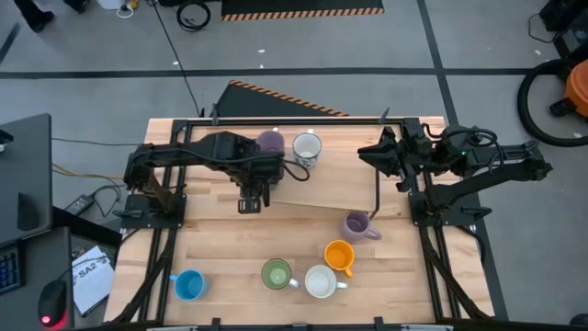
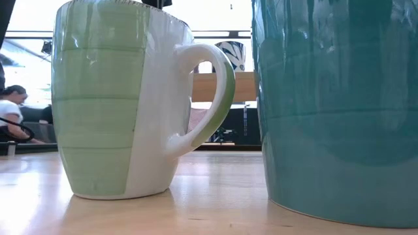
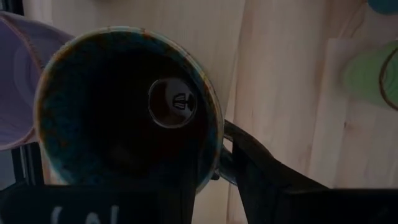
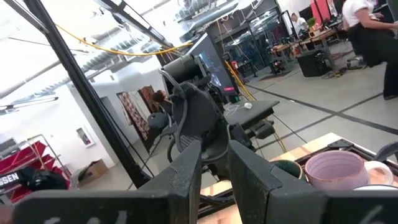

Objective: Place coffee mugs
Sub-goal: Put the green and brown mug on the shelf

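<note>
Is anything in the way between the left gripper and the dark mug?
Nothing visible is in the way. The left gripper is right over the dark mug, whose open mouth fills the left wrist view. A lavender mug stands beside it, not between. The right gripper waits at the table's back.

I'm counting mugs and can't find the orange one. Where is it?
In the high view, the orange mug stands right of centre on the table's near part, between the lavender mug and the white mug.
</note>
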Robot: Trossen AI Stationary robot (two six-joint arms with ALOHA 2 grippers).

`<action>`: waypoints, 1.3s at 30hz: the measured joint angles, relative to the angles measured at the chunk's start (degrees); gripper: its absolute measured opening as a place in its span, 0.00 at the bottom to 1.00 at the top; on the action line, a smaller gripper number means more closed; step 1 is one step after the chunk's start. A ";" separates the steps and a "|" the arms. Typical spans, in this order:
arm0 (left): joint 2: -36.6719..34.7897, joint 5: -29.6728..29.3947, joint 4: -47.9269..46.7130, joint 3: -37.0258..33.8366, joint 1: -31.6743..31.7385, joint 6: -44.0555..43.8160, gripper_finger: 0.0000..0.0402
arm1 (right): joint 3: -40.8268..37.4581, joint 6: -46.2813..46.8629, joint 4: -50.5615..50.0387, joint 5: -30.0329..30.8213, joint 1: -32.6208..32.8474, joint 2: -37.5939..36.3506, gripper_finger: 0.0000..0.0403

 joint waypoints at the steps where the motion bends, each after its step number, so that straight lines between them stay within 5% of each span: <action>1: -0.17 0.00 0.17 0.00 0.00 0.00 0.27 | 0.00 -0.01 0.10 0.02 0.00 0.00 0.21; 17: -3.85 -3.77 8.65 0.00 -0.19 1.90 0.27 | 0.00 -0.01 0.35 0.42 0.00 0.06 0.21; 26: -2.89 -5.72 22.67 0.00 0.85 2.58 0.27 | 0.00 -0.49 0.33 0.61 0.00 0.07 0.21; 39: 1.44 -4.88 19.39 -0.09 3.10 3.77 0.27 | -0.02 -0.10 0.31 1.07 0.00 0.07 0.21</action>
